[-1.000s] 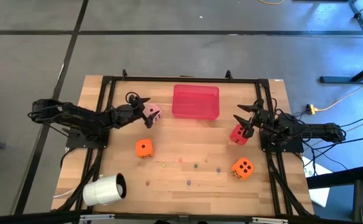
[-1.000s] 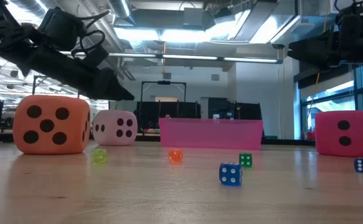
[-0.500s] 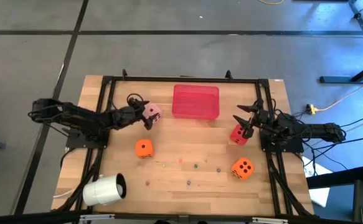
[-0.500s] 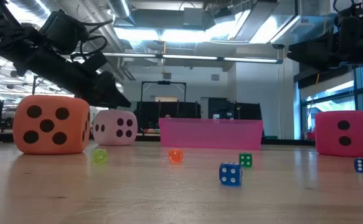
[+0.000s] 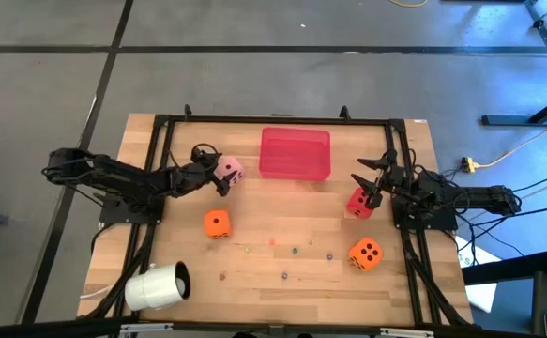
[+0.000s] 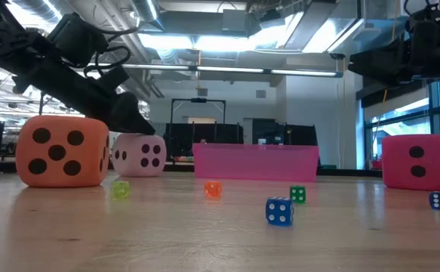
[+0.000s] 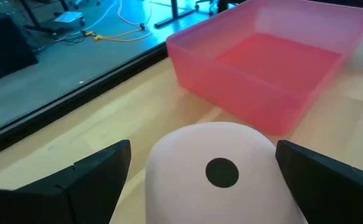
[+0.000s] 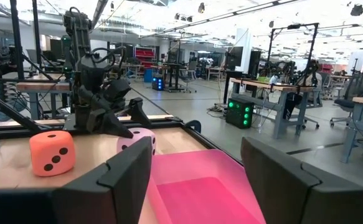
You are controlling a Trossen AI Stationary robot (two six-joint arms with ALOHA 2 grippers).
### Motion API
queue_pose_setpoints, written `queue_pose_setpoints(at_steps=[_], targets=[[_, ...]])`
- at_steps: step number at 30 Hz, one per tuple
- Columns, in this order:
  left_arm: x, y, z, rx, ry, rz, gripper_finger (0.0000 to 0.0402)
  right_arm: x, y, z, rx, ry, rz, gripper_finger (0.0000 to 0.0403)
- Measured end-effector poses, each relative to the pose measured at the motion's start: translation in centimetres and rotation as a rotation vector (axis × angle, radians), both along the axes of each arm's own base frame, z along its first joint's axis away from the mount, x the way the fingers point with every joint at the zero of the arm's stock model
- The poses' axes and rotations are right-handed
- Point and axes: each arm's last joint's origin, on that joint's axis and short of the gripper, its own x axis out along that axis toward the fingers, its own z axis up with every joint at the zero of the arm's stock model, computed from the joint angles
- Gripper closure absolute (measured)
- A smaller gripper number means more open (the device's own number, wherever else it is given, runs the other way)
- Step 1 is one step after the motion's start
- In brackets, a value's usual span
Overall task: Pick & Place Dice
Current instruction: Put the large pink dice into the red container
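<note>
The left gripper (image 7: 203, 171) is closing in on the pale pink soft cube die with dark pips (image 5: 230, 170), its two dark fingers (image 7: 88, 171) spread wide and standing one on each side of the cube without pressing it. This die is sitting on the pale wooden table (image 5: 282, 272), near the left end of the flat translucent red rectangular tray (image 5: 295, 153). The step in hand looks like the approach for a grasp, so the next move is probably calling for the fingers to settle a little lower around the die and squeeze it before any lift toward the tray.

The right gripper (image 5: 370, 178) is waiting above the red soft cube die (image 5: 358, 202) at the table's right side, its fingers apart and holding nothing. One orange soft cube die (image 5: 217, 223) is lying mid-table and the other orange die (image 5: 365, 253) is lying toward the right front. A white cylindrical cup (image 5: 158, 285) is lying on its side at the left front, and several tiny coloured dice (image 6: 278, 211) are scattered along the front.

The lower half of the pink die is cut off in the left wrist view, so finger depth is hard to judge, and in the low view the arm is hiding the fingertips
</note>
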Motion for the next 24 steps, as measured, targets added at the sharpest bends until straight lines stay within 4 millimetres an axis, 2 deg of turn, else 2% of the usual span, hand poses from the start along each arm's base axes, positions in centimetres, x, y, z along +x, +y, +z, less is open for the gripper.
queue_pose_setpoints(at_steps=[7, 24], targets=[[-0.03, 0.11, 0.17, 0.062, 0.028, 0.019, 0.0002, 0.00, 0.00, 0.00, 0.000, 0.000, 0.000, 0.0156], [0.05, 0.06, 0.21, 0.068, 0.031, -0.012, 0.0002, 0.01, 0.00, -0.05, -0.001, 0.006, 0.000, 0.0156]])
